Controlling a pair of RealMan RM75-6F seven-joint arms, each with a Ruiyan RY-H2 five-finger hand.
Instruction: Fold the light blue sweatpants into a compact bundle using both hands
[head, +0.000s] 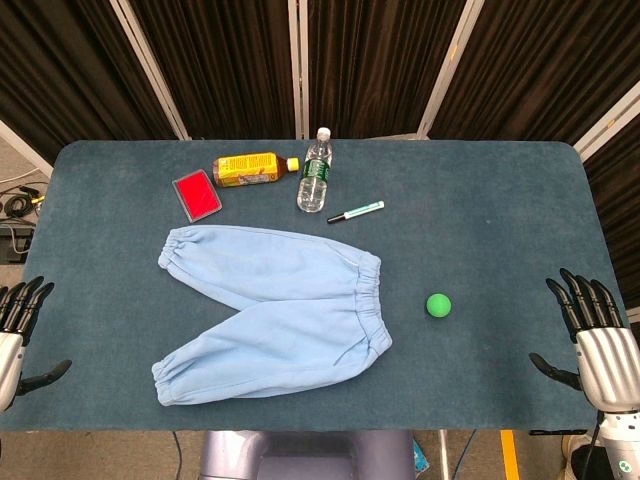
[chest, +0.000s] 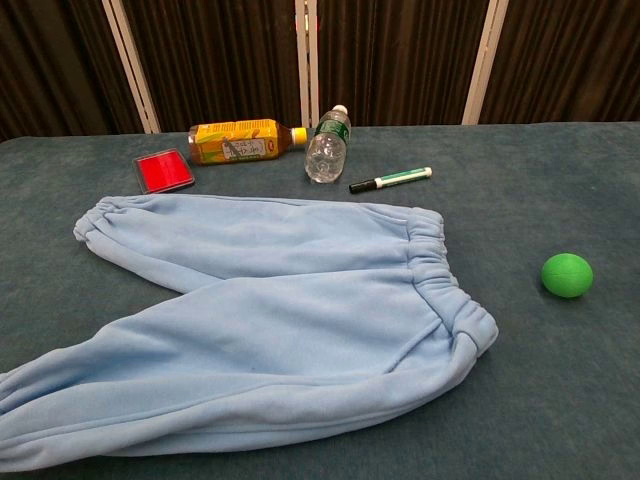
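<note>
Your light blue soft sweatpants (head: 275, 312) lie flat and unfolded in the middle of the dark blue cloth-covered table (head: 500, 180), with the stretchy waistband on the right and the two legs spread apart toward the left. Your left hand (head: 18, 335) is at the table's edge, far to the left of the sweatpants, with its fingers spread and nothing in it. Your right hand (head: 592, 335) is at the other edge, far to the right of the sweatpants, also spread wide and holding nothing. A small round green ball (head: 438, 305) sits just right of the waistband. Behind the sweatpants you can see a flat red square box (head: 197, 195), a yellow drink bottle lying on its side (head: 250, 169), a clear plastic water bottle (head: 314, 172) and a white marker pen with a black cap (head: 356, 212).
</note>
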